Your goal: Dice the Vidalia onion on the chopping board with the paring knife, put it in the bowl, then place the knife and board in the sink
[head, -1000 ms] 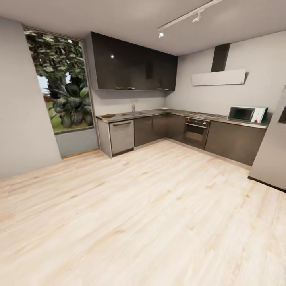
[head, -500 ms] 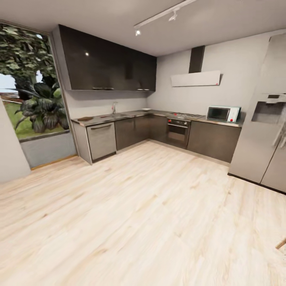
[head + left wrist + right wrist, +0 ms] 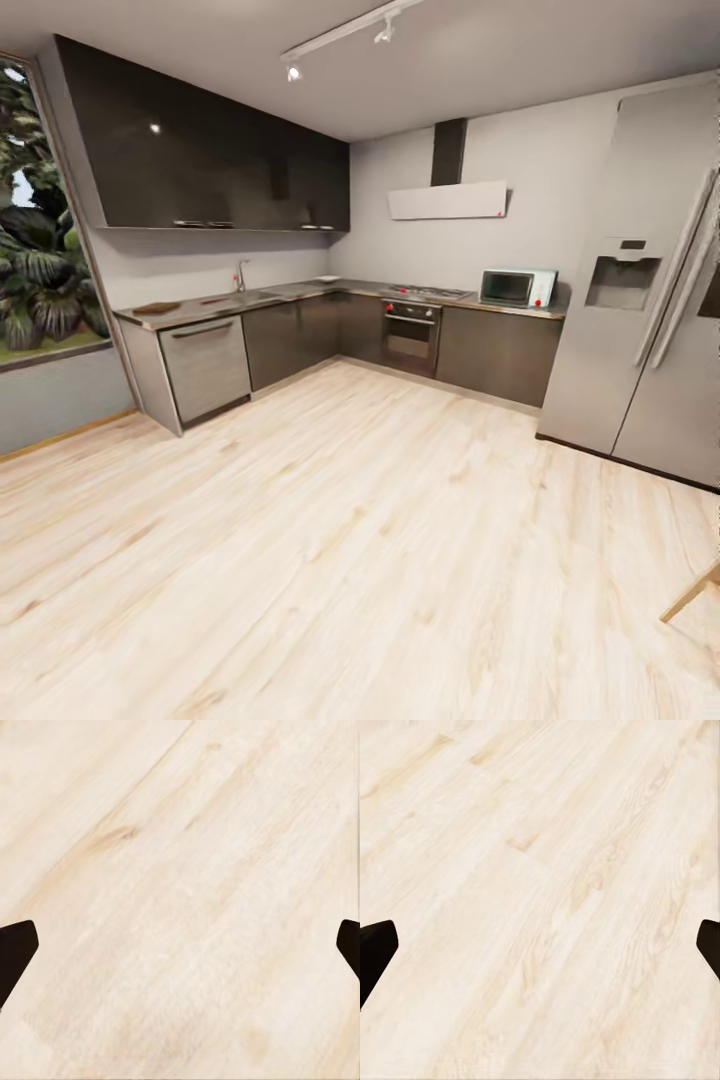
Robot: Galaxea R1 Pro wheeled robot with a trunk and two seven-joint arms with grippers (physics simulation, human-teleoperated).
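Observation:
The kitchen lies across the room in the head view. Its grey countertop runs along the far wall and round the corner. The sink is set in the left stretch, with its tap standing behind it. A dark brown chopping board lies near the worktop's left end, and the white bowl sits by the corner. From this distance the Vidalia onion is hidden and the paring knife is too small to make out. My left gripper and right gripper hang open over bare floor.
A tall grey fridge stands at the right. An oven and a microwave are on the far run, and a dishwasher front sits under the board. Pale wood floor stretches ahead. A wooden leg juts in at the lower right.
The camera has swung to the right: the window and cabinets slid left in the picture and the fridge came fully into view. Nothing in the kitchen itself has moved.

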